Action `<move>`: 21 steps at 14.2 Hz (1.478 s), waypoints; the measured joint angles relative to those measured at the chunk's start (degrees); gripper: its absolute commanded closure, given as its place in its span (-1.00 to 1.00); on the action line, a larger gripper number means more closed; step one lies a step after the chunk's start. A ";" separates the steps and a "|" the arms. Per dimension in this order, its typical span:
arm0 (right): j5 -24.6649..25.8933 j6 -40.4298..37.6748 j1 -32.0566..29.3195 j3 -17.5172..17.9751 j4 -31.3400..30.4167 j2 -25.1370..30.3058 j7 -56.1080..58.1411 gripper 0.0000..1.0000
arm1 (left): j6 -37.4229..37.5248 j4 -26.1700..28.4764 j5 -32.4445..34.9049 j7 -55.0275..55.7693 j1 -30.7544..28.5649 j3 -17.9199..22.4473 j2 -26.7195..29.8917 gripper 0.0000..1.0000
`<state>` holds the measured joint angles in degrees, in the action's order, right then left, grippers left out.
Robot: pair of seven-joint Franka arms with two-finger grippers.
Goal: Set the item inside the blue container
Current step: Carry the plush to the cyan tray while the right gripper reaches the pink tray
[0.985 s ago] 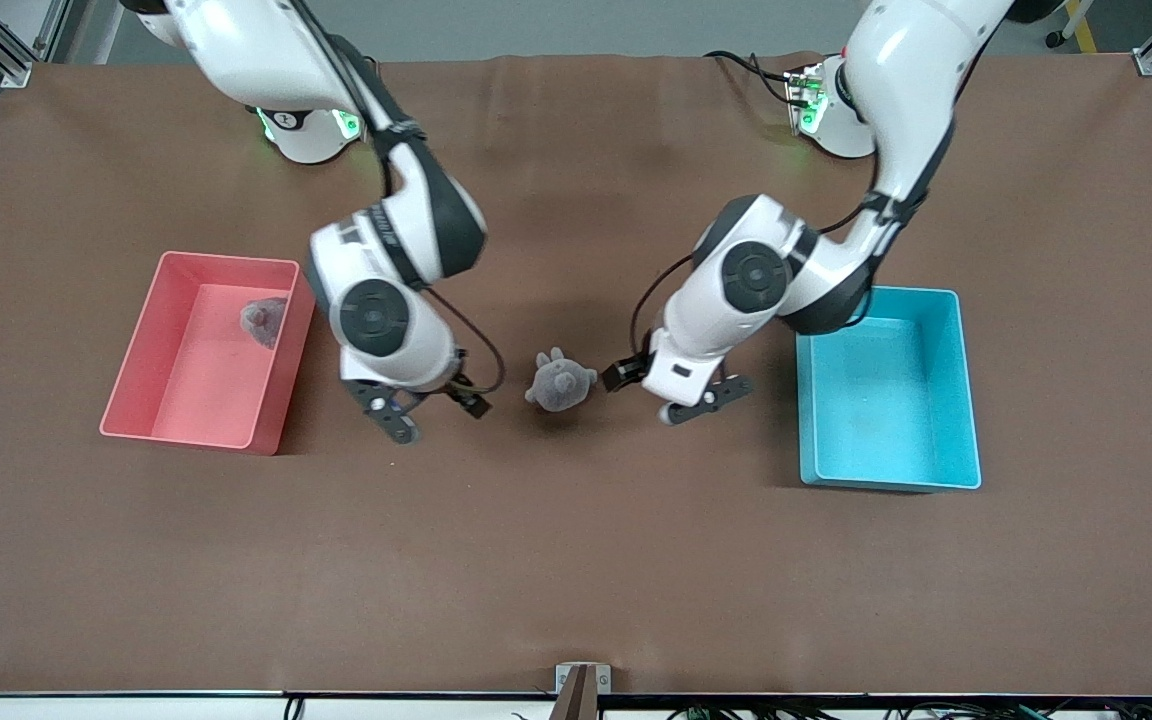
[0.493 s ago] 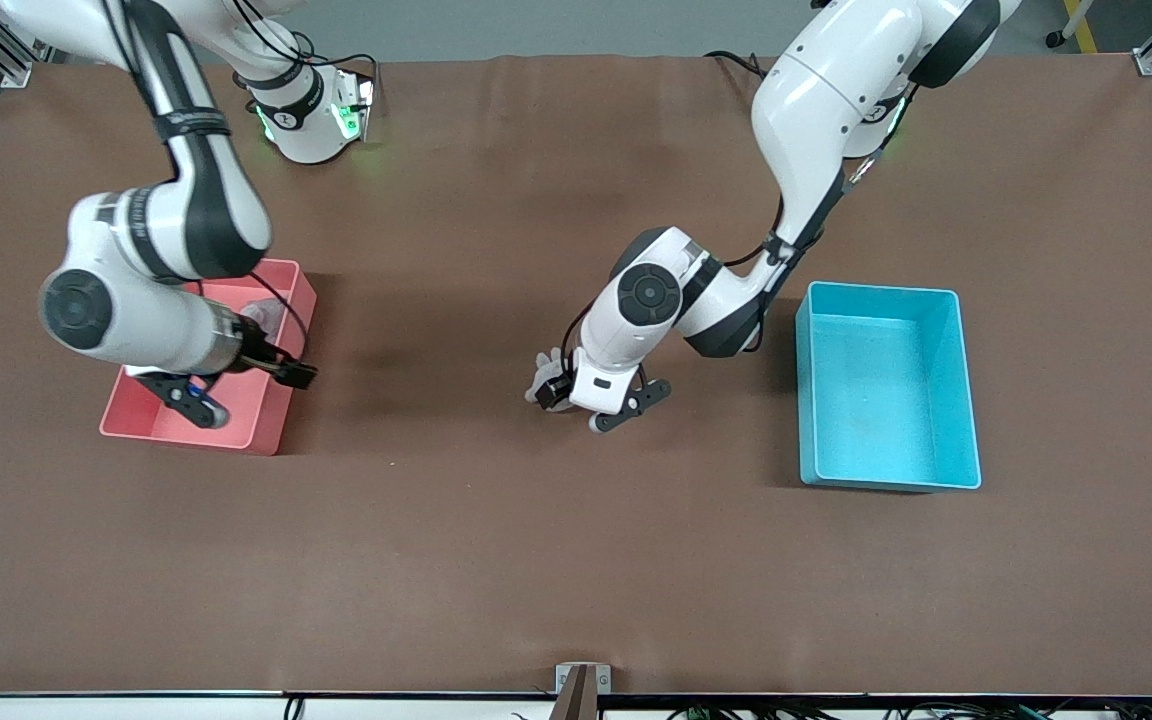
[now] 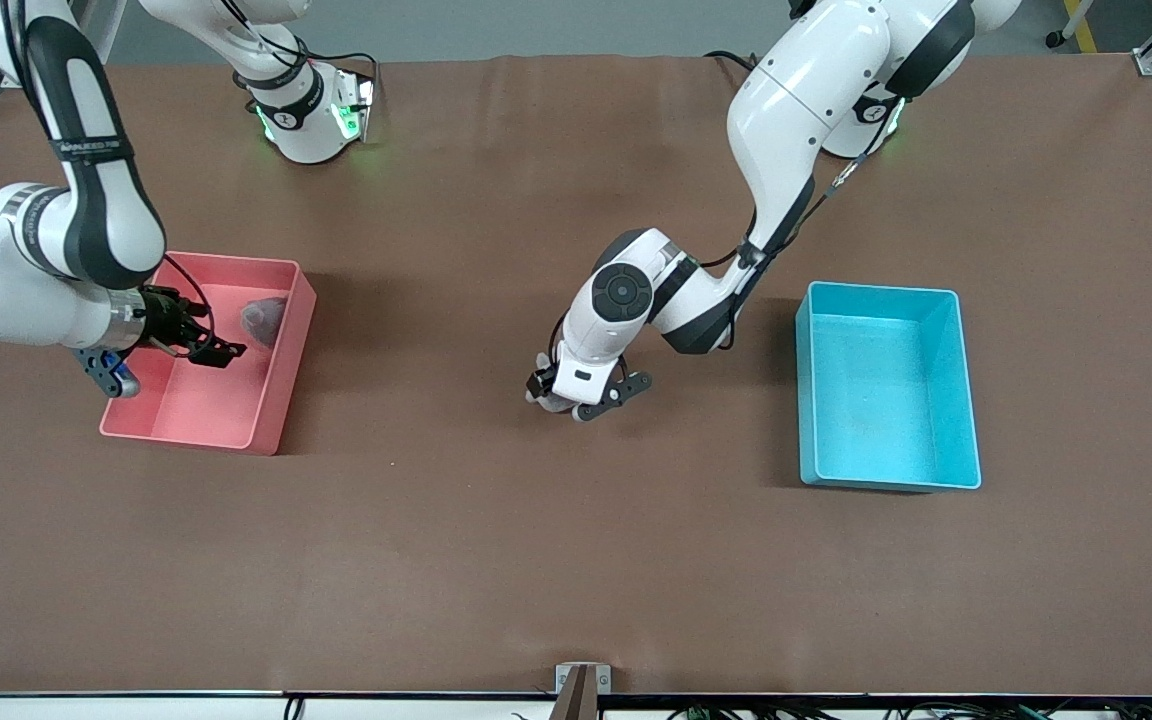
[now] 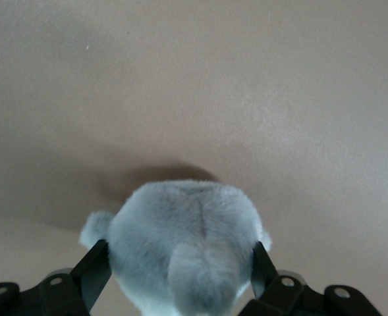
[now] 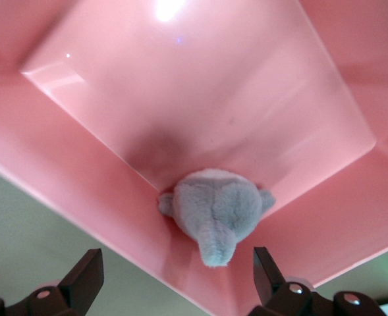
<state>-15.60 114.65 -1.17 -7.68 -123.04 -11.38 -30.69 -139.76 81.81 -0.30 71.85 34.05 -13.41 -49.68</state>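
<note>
Cyan blue container point(image 3: 889, 386) sits toward left arm's end of brown-covered table point(image 3: 576, 560), nothing visible in it. Grey plush toy point(image 4: 184, 253) lies mid-table, well apart from it, w/ left gripper point(image 3: 576, 398) down around it, fingers point(image 4: 93, 271) spread and touching both its sides. From front cam the toy is mostly hidden under the wrist. Right gripper point(image 3: 204, 345) hangs over pink bin point(image 3: 271, 405), fingers point(image 5: 83, 276) spread; a second grey plush point(image 5: 215, 209) rests in a bin corner. Grey floor shows past table's edge.
</note>
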 measured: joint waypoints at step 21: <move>-3.17 1.28 -1.46 0.62 -2.03 -8.72 4.72 0.79 | 23.88 19.07 7.48 -42.76 -30.49 0.85 31.57 0.95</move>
<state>-18.77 115.93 -2.63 -7.06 -125.07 -20.09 -25.97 -115.88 100.88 7.17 29.09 3.56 -12.55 -18.12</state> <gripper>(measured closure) 0.590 0.846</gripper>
